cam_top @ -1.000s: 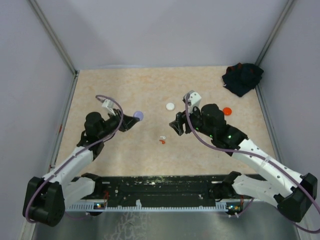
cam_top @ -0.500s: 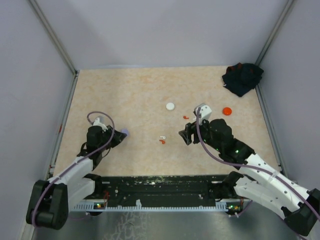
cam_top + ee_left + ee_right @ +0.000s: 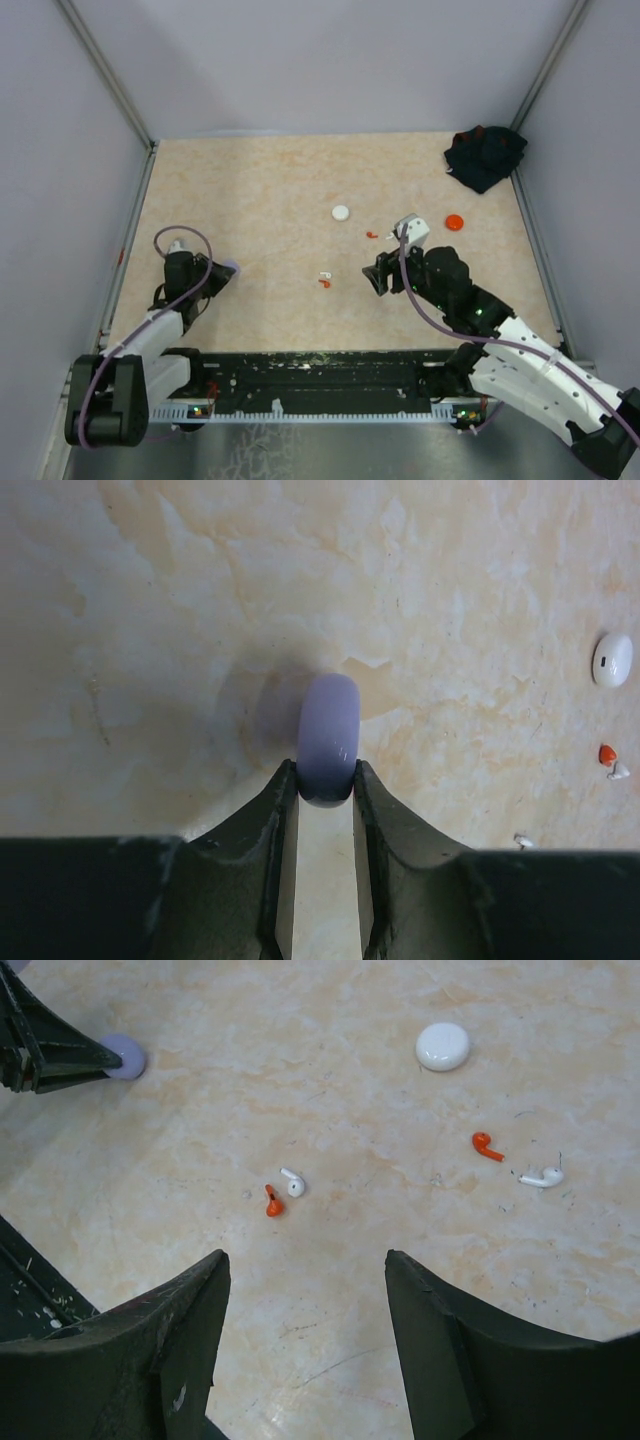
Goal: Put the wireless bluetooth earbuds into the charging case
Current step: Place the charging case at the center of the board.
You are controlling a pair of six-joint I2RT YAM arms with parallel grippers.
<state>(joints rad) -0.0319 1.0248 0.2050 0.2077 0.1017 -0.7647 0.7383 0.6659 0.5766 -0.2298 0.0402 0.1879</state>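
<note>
The earbuds are tiny, each with a round head and a short stem. In the right wrist view we see four on the tan table. The middle orange earbud and the middle white earbud lie close together near the middle of the frame. The right orange earbud and the right white earbud lie near each other at the right.

The right pincer is spread wide at the bottom of the frame with nothing in it. The middle pair sits just above its gap and does not touch it.

The left pincer squeezes the lavender case, which stands up on its edge. It is at the upper left of the right wrist view, well apart from the earbuds. The white case lies flat at the upper right. In the top view, the orange case sits at the right, below a dark cloth.
</note>
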